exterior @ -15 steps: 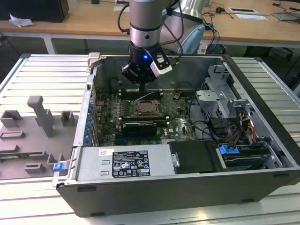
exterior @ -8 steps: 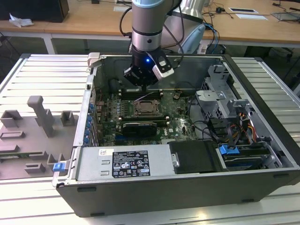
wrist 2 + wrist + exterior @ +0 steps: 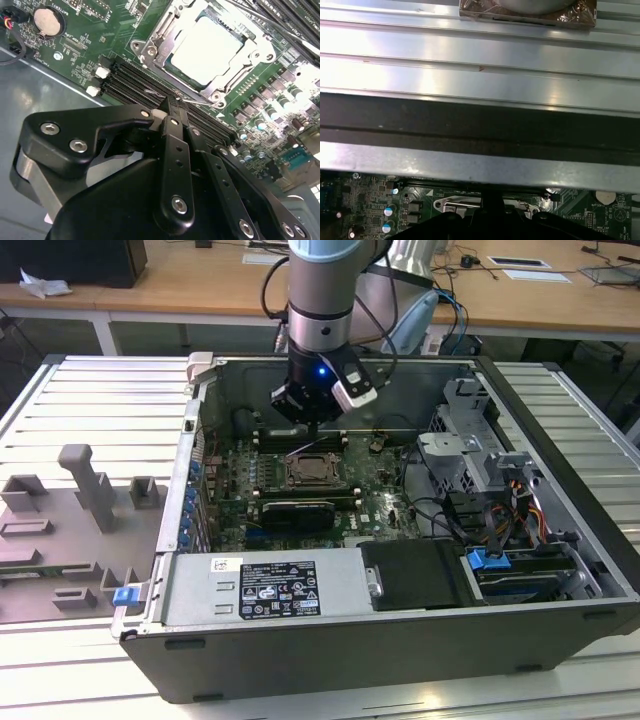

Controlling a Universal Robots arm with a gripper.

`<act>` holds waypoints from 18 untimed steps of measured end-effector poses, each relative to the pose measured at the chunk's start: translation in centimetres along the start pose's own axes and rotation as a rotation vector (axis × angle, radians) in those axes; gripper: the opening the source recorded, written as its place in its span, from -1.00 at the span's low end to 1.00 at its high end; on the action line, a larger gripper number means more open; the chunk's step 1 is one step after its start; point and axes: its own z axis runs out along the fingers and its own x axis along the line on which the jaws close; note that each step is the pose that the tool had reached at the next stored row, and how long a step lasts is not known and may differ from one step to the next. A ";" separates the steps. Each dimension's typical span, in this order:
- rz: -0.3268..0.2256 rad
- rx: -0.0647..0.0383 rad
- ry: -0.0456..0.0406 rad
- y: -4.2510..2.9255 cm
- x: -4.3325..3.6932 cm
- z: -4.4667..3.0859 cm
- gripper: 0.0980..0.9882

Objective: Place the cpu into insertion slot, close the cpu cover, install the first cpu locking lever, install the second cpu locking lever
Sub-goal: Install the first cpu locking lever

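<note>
Cpu seated, cover down, levers seemingly still to latch

The gripper (image 3: 170, 107), fingers pinched together on nothing, hangs beside a wire locking lever (image 3: 197, 102); just beyond its tips the cpu (image 3: 215, 47) sits socketed under the lowered cpu cover (image 3: 161, 35).

Second wrist view: the tool (image 3: 172, 106) blocks your look at part of the memory slots (image 3: 127, 80), and the picture edge clips the cpu cover (image 3: 167, 27). Exterior view: cpu (image 3: 308, 472) is small but visible.

Robotics laboratory. I work over an open computer case (image 3: 300, 660) on a ribbed metal tabletop (image 3: 110, 400); wooden desks (image 3: 200, 285) with cables stand behind the case, grey fixtures (image 3: 85, 485) beside it.
</note>
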 end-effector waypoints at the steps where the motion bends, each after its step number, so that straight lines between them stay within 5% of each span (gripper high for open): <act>1: 0.000 0.000 -0.0006 -0.01 -0.06 0.05 -0.98; 18: 0.001 -0.008 -0.0014 -0.16 -1.17 1.75 -0.98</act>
